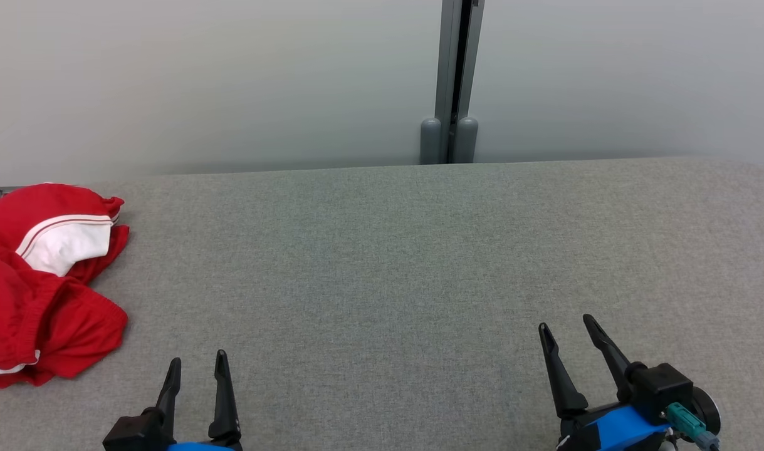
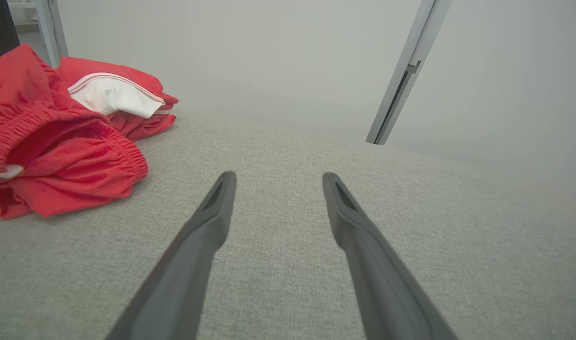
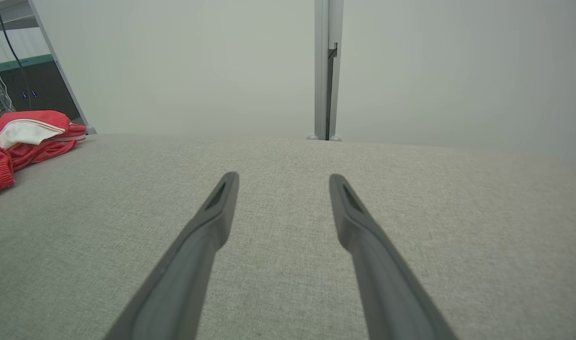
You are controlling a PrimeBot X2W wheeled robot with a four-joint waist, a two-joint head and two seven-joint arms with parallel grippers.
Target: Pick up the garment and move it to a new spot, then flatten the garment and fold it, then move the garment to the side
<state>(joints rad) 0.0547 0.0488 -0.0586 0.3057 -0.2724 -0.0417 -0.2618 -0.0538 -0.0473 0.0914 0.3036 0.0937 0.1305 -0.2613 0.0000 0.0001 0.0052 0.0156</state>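
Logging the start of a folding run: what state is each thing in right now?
red shorts: crumpled in a heap, unfolded, not held
left gripper: open, empty, clear of the shorts
right gripper: open, empty

The counter (image 1: 388,269) before me is covered in grey woven cloth, flat and smooth, with a rounded far right corner. On it, at my far left near the back edge, lies the garment (image 1: 43,282): red with white panels and a gathered waistband, crumpled in a loose heap.
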